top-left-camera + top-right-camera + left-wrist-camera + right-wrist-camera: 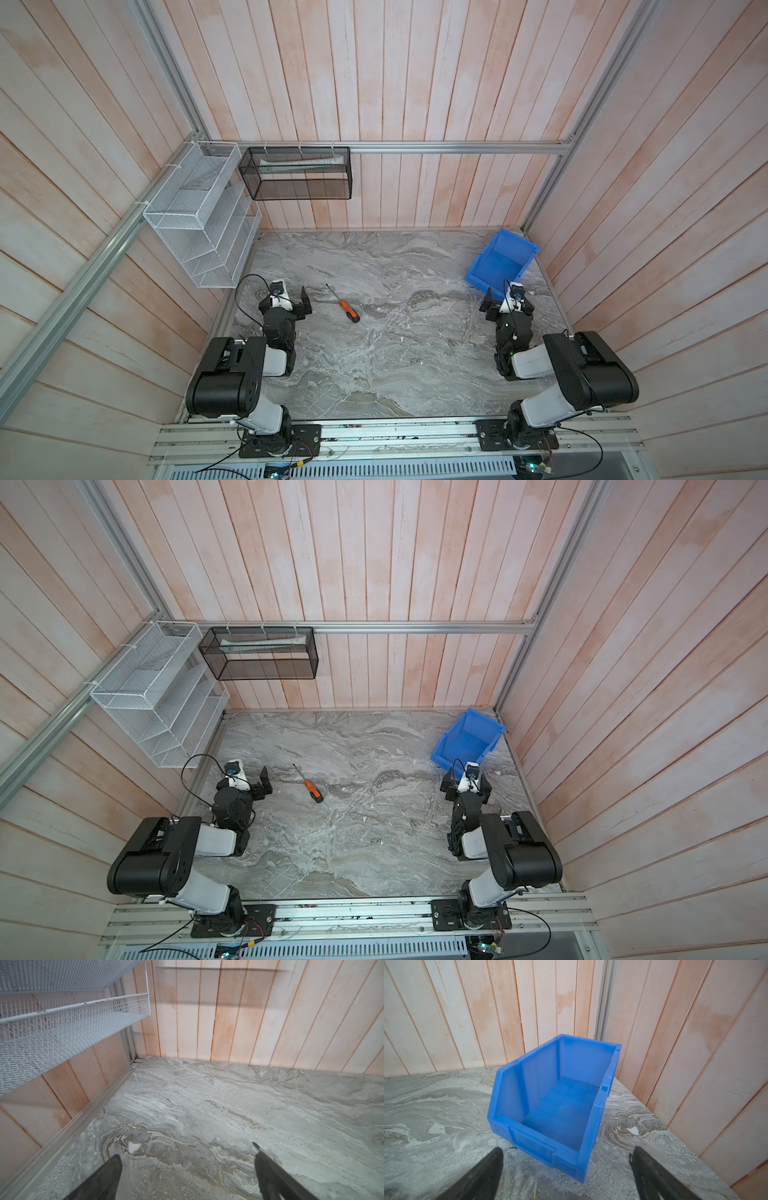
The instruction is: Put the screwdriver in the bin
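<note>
Grey marbled tabletop (399, 374) carries an orange-handled screwdriver (346, 308) left of centre and a blue bin (516, 244) near its far right corner.

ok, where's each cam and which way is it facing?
Both top views: overhead at the front, looking down and back; left arm, right arm, slim orange-handled screwdriver, bright blue plastic bin.
Left wrist: on left arm, facing white wire-mesh rack; open left hand shows.
Right wrist: on right arm, facing the bin; open right hand shows.
Shared: grey marbled tabletop everywhere; bin in top views plus right wrist.
</note>
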`<action>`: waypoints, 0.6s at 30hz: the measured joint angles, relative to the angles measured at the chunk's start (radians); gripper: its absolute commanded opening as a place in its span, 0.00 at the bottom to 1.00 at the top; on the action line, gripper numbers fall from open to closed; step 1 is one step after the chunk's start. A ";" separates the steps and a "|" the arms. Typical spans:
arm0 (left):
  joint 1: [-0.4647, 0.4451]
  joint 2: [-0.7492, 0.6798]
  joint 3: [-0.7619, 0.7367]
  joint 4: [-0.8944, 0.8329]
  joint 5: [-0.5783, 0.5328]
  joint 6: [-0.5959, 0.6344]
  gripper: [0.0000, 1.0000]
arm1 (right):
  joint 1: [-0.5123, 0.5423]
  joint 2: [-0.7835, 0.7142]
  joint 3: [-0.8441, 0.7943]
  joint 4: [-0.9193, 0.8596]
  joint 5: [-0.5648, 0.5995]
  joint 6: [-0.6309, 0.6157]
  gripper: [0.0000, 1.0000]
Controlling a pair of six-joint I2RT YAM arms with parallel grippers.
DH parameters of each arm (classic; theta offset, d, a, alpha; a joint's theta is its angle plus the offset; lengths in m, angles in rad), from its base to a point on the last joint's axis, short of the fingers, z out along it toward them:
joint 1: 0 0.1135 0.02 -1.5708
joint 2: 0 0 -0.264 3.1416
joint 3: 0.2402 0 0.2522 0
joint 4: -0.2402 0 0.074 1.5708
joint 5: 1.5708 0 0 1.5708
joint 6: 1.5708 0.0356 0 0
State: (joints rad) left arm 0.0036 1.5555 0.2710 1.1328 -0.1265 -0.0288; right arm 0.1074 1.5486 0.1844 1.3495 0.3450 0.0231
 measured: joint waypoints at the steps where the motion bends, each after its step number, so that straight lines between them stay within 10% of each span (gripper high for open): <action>1: 0.000 0.000 0.000 -0.002 0.003 -0.001 1.00 | 0.000 0.000 0.000 -0.002 -0.001 0.000 0.98; 18: 0.005 0.000 0.000 -0.012 0.024 -0.010 1.00 | -0.018 0.000 0.007 -0.018 -0.031 0.008 0.98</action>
State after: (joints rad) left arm 0.0086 1.5551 0.2710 1.1206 -0.1024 -0.0383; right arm 0.0891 1.5486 0.1917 1.3315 0.3138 0.0307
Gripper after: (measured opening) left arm 0.999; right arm 0.976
